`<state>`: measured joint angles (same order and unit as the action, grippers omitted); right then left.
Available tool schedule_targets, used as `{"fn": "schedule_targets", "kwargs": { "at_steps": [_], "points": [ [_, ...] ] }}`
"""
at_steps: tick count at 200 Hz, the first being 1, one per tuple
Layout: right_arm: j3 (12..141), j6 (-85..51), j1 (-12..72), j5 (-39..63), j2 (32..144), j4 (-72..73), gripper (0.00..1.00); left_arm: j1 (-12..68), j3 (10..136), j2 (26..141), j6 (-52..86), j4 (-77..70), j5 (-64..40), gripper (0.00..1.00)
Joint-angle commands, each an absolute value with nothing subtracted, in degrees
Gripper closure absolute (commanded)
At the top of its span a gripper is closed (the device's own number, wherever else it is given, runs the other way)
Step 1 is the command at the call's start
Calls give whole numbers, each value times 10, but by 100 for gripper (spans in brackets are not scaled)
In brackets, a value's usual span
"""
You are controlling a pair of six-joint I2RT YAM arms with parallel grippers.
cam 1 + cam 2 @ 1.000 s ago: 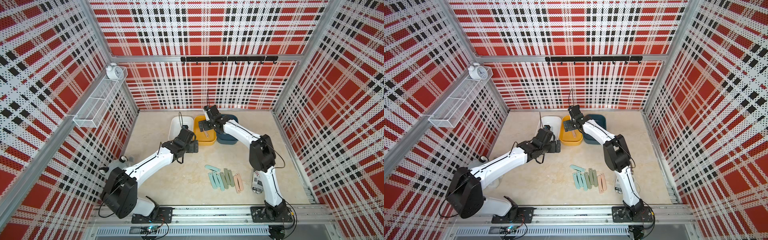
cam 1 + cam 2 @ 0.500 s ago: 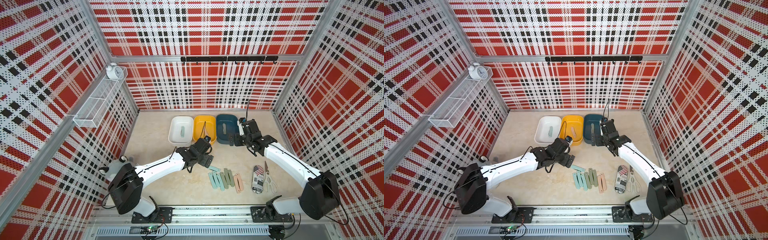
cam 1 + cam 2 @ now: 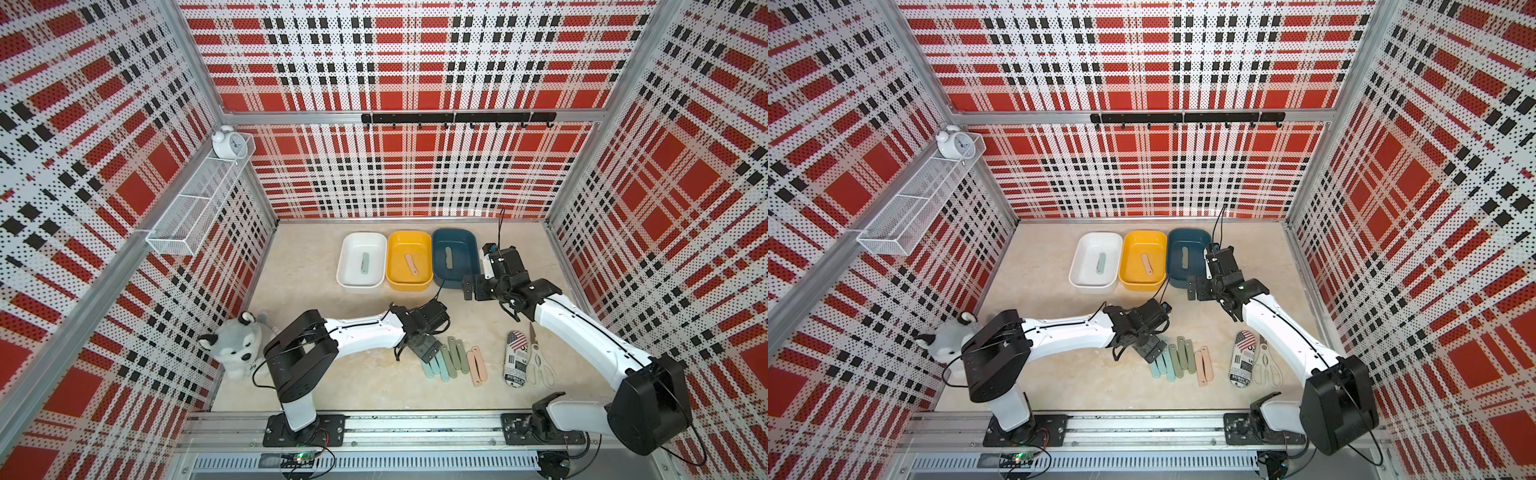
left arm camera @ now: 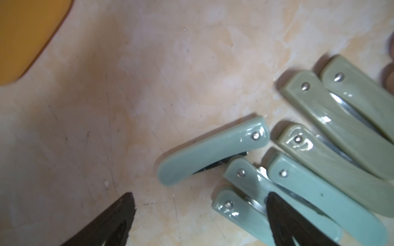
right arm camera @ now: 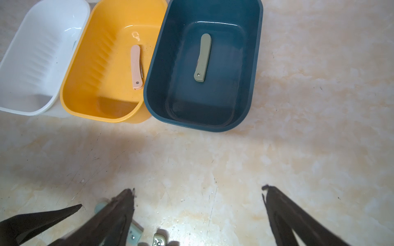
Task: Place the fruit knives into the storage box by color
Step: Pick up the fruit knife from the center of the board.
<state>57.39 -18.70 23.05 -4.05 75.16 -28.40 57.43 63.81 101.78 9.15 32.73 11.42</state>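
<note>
Several fruit knives point(image 3: 453, 361) lie in a row near the table's front: mint-teal point(image 4: 213, 151), sage green point(image 4: 319, 110) and peach-pink point(image 3: 476, 365). Side by side at the back stand the storage boxes: white point(image 3: 353, 249), yellow point(image 3: 401, 249) and dark blue point(image 3: 461, 249). Each holds one knife: mint, pink point(image 5: 136, 67) and sage point(image 5: 202, 57). My left gripper point(image 3: 424, 347) hangs open over the row's mint end, one fingertip point(image 4: 281, 213) above a mint knife. My right gripper point(image 3: 473, 286) is open and empty, just in front of the blue box point(image 5: 251, 64).
A newspaper-print cylinder point(image 3: 515, 363) and white-handled scissors point(image 3: 536, 361) lie right of the knives. A plush husky point(image 3: 237, 349) sits at the front left by the left arm's base. On the left wall hangs a wire basket point(image 3: 195, 208) with an alarm clock point(image 3: 226, 143).
My left gripper came from the white box forward to the knife row. My right arm swung from over the yellow box to the right, in front of the blue box. Both stayed open.
</note>
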Motion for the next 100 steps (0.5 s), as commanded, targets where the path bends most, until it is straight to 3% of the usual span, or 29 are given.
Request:
{"fn": "schedule_targets", "kwargs": {
  "at_steps": [1, 100],
  "points": [
    [588, -178, 225, -40, 752, -279, 0, 579, 666, 1033, 95, 331, 133, 2],
    [578, -182, 220, -39, 757, -273, 0, 582, 689, 1076, 92, 315, 132, 2]
  ]
}}
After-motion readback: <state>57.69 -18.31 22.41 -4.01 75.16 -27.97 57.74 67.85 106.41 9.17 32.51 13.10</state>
